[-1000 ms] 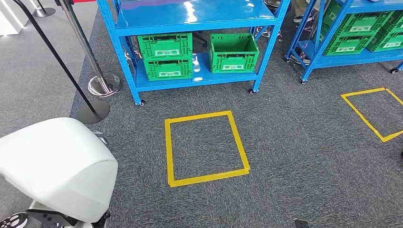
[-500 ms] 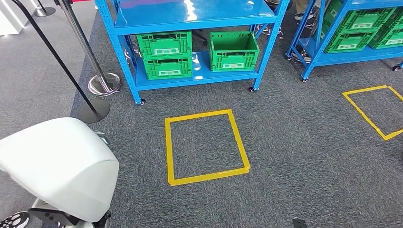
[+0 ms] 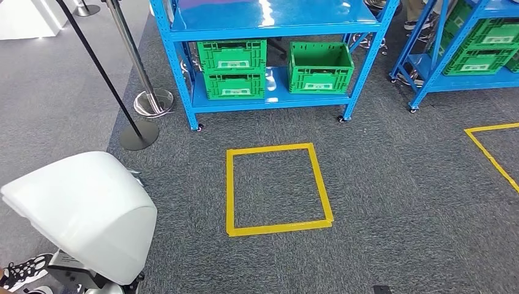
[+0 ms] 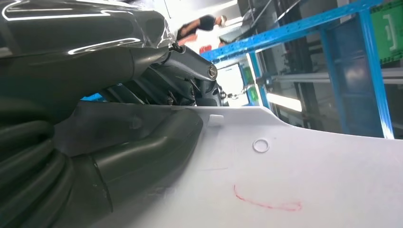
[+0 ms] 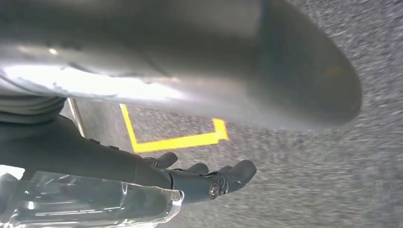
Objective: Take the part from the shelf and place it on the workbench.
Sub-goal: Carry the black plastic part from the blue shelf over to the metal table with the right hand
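Observation:
A large white rounded part (image 3: 79, 214) sits at the lower left of the head view, close to my body. In the left wrist view my left hand (image 4: 119, 156) lies pressed against that part's white surface (image 4: 294, 180), thumb and dark fingers holding it. A small ring mark and a red scribble show on it. The right wrist view has my right hand (image 5: 199, 178) hanging above the grey carpet, fingers loosely apart with nothing in them.
Ahead stands a blue shelf (image 3: 275, 24) with green crates (image 3: 232, 67) on its low level. A yellow tape square (image 3: 278, 188) marks the carpet before it. Stanchion bases (image 3: 139, 135) stand to the left. A second blue shelf (image 3: 471, 49) and tape outline (image 3: 492, 153) are on the right.
The whole picture has shifted right and slightly down, so the camera has moved. The white part stays at my lower left, held as before.

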`<state>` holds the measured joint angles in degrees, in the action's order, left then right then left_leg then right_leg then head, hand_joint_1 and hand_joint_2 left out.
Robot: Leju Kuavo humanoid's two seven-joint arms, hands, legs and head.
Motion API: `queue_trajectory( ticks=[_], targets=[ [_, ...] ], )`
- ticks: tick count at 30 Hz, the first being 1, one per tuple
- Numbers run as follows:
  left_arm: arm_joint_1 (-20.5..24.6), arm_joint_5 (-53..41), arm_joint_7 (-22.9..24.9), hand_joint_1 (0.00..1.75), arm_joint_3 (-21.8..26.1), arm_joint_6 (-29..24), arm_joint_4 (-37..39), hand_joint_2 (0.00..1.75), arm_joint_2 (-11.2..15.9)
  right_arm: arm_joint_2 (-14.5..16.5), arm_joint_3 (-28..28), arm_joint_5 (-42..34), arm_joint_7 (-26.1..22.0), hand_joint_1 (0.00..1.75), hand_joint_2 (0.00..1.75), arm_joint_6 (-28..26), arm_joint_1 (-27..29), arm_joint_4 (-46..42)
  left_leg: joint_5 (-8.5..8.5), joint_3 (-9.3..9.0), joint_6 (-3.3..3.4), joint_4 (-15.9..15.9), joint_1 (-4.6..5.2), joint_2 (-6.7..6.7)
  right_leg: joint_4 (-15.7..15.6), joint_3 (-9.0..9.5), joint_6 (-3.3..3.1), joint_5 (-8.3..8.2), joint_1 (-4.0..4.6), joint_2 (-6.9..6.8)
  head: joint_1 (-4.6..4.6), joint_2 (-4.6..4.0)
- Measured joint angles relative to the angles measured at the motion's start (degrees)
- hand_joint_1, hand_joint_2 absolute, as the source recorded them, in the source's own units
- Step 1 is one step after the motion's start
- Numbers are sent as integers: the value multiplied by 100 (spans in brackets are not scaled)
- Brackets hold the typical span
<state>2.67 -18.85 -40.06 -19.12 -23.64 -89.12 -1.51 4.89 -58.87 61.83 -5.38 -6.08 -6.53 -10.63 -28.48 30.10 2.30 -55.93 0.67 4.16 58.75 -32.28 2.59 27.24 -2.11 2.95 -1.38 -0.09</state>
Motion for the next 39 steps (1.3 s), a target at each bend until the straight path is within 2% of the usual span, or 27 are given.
queue_trajectory(
  ticks=[1, 3, 4, 6, 8, 9, 10, 11, 12, 13, 15, 16, 18, 19, 21, 23, 24, 25, 26, 27, 28, 30, 32, 34, 36, 38, 39],
  targets=[
    [1, -14, 0, 175, 0, 9, -1, 175, -2, 1, 12, 4, 1, 0, 0, 5, 1, 1, -3, 35, -43, -29, -7, 52, -126, 73, -25, 9, 9, 55, -3, 0],
    [-3, -33, 0, 175, 0, 19, -1, 175, 1, 6, 31, 13, 4, 0, 0, 16, 0, 1, 20, 85, -120, -34, -34, 158, -129, 71, -89, 11, 36, -31, -3, 0],
    [-8, -36, 0, 175, 1, 20, -2, 175, 5, 9, 38, 15, 5, 0, 0, 22, -6, -1, 7, 107, -154, -50, -43, 143, -138, 70, -125, -2, 37, -90, -5, 0],
    [-3, -43, 0, 175, 3, 19, -3, 175, 11, 13, 50, 22, 3, 0, 0, 35, -16, -5, -196, 262, -220, -349, -49, -62, -161, 64, -197, -23, 19, -219, -42, 0],
    [-3, -56, 0, 175, -1, 19, -2, 175, 12, 12, 55, 26, 0, 0, 0, 50, -6, -8, -575, 617, -271, -1072, -69, -312, -161, 43, -233, -26, 25, -358, -80, 0],
    [-11, -63, 0, 175, -2, 19, -1, 175, 13, 12, 55, 27, 0, 0, 0, 56, 2, -8, -711, 794, -288, -1430, -83, -358, -159, 31, -234, -27, 30, -432, -84, 0],
    [-22, -69, 0, 175, -2, 19, 1, 175, 14, 12, 55, 27, 0, 0, 0, 60, 7, -8, -753, 895, -296, -1640, -95, -379, -157, 22, -235, -28, 32, -507, -84, 0],
    [-32, -77, 0, 175, -2, 19, 2, 175, 16, 12, 56, 30, 0, 0, 0, 62, 7, -8, -686, 881, -299, -1628, -102, -393, -156, 19, -236, -29, 32, -579, -84, 0],
    [-38, -84, 0, 175, -1, 19, 2, 175, 16, 14, 58, 34, 0, 0, 0, 62, 3, -8, -528, 745, -295, -1388, -106, -421, -156, 23, -234, -29, 32, -646, -84, 0],
    [-40, -90, 0, 175, -1, 18, 1, 175, 16, 16, 62, 41, 0, 0, 0, 62, -3, -8, -325, 508, -284, -968, -104, -513, -156, 33, -230, -28, 33, -708, -84, 0],
    [-32, -99, 0, 175, 1, 18, -5, 175, 14, 21, 77, 60, 0, 0, 0, 62, -14, -8, -83, 111, -257, -225, -65, -739, -153, 49, -193, -25, 55, -818, -79, 0],
    [-30, -103, 0, 175, 2, 16, -9, 175, 13, 22, 84, 69, 0, 0, 0, 62, -17, -8, -44, 26, -238, -42, -42, -804, -152, 55, -162, -25, 65, -868, -78, 0],
    [-42, -110, 0, 175, 7, 15, -14, 175, 16, 24, 92, 79, 0, 0, 0, 63, -25, -8, -34, 54, -182, -5, -13, -714, -169, 74, -87, -36, 64, -978, -75, 0],
    [-52, -116, 0, 175, 10, 14, -17, 175, 17, 26, 95, 84, 0, 0, 0, 63, -33, -8, -8, 58, -145, 7, -24, -651, -165, 79, -49, -25, 53, -975, -75, 0],
    [-61, -133, 1, 175, 16, 3, -27, 175, 11, 37, 112, 102, 2, 0, 0, 65, -44, -8, 52, 59, -65, 42, -56, -528, 58, -6, 1, 152, 40, -735, -59, 0],
    [-69, -146, 1, 175, 20, -7, -34, 175, 1, 31, 133, 122, 18, 0, 0, 66, -35, -8, 90, 80, -16, 48, -65, -402, 756, -316, 7, 541, 48, -419, -38, 0],
    [-79, -149, 1, 175, 22, -8, -34, 175, -1, 22, 139, 126, 26, 0, 0, 66, -25, -8, 98, 95, -3, 45, -56, -328, 1160, -499, 1, 708, 59, -357, -32, 0],
    [-92, -151, 0, 175, 22, -8, -34, 175, -1, 14, 142, 130, 33, 0, 0, 66, -16, -8, 104, 107, 5, 38, -47, -249, 1439, -628, -9, 786, 67, -331, -31, 0],
    [-104, -152, 0, 175, 23, -8, -34, 175, -1, 11, 145, 132, 36, 0, 0, 66, -11, -8, 108, 114, 8, 29, -40, -169, 1503, -656, -24, 749, 72, -318, -31, 0],
    [-113, -155, 0, 175, 24, -7, -34, 175, -1, 10, 150, 134, 37, 0, 0, 67, -12, -8, 107, 116, 6, 14, -36, -87, 1321, -567, -44, 606, 72, -300, -31, 0],
    [-117, -159, 0, 175, 24, -3, -34, 175, -2, 10, 156, 139, 37, 0, 0, 71, -15, -8, 102, 117, -3, -6, -36, -9, 943, -382, -66, 402, 69, -247, -30, 0],
    [-116, -178, 1, 175, 26, 13, -37, 175, -5, 4, 177, 151, 30, 0, 0, 93, -19, -8, 82, 144, -41, -62, -30, 134, 193, -20, -94, 146, 50, -10, -33, 0],
    [-120, -203, 1, 175, 27, 29, -44, 175, -8, 1, 198, 169, 20, 0, 0, 119, -23, -8, 81, 196, -107, -94, -38, 254, -74, 106, -111, 130, 55, 114, -37, 0],
    [-141, -219, 0, 175, 30, 37, -54, 175, -5, 12, 215, 187, 17, 0, 0, 127, -33, -9, 97, 240, -177, -96, -58, 344, -93, 120, -156, 110, 64, 0, -34, 0],
    [-151, -233, 0, 175, 39, 38, -71, 175, 4, 18, 229, 198, 17, 0, 0, 125, -44, -21, -27, 360, -238, -281, -50, 138, -110, 131, -220, 93, 41, -136, -72, 0],
    [-150, -246, 0, 175, 43, 38, -83, 175, 7, 16, 236, 208, 29, 0, 0, 125, -34, -32, -369, 689, -291, -919, -49, -225, -116, 130, -260, 97, 37, -288, -122, 0],
    [-160, -245, 0, 175, 44, 37, -83, 175, 9, 18, 237, 215, 38, 0, 0, 126, -21, -32, -541, 895, -312, -1332, -64, -323, -116, 126, -268, 102, 41, -372, -135, 0]
  ],
)
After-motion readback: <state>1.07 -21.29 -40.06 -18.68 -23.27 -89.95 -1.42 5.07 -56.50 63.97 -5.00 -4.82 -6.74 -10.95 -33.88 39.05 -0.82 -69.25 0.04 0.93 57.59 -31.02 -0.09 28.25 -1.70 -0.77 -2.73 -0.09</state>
